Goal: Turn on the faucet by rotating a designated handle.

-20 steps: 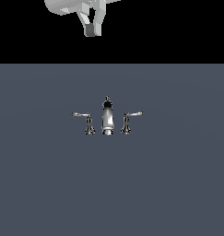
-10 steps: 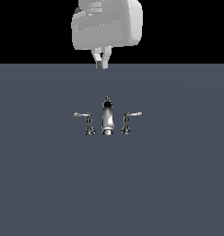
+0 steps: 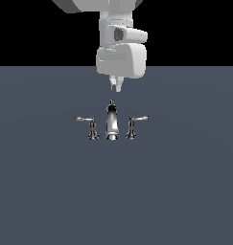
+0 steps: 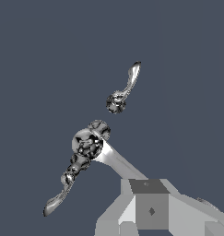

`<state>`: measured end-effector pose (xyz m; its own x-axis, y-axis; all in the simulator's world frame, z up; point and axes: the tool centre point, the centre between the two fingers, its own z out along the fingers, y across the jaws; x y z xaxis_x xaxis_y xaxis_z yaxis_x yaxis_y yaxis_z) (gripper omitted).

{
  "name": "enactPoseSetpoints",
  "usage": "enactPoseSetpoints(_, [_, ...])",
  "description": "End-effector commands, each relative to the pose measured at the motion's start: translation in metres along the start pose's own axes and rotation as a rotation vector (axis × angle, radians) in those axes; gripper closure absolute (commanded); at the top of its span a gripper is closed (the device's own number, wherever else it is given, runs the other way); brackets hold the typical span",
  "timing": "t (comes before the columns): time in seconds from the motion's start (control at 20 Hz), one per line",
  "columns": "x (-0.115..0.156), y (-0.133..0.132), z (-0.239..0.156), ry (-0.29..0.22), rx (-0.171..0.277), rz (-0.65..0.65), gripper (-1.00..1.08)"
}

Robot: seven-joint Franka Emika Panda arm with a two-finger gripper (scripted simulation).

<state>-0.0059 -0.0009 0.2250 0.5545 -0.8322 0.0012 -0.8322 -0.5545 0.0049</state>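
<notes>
Right now my gripper (image 3: 116, 86) hangs above the spout (image 3: 111, 122), fingers nearly together, holding nothing. If I drop straight, I'd hit it, missing the right-hand handle (image 3: 133, 125).

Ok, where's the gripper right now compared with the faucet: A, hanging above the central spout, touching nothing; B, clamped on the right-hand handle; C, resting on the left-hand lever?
A: in the exterior view the gripper hangs above the central spout with a clear gap, off both the designated handle and the left-hand lever.
</notes>
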Motion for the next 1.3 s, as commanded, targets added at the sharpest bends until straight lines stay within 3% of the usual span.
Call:
enactPoseSetpoints(0.0, [0.016, -0.007, 0.016, 0.001, 0.0, 0.064, 1.08])
enactPoseSetpoints(0.7, [0.107, -0.025, 0.102, 0.001, 0.001, 0.405, 1.08])
enactPoseSetpoints(1.25, [0.142, -0.025, 0.13, -0.002, 0.004, 0.528, 1.08])
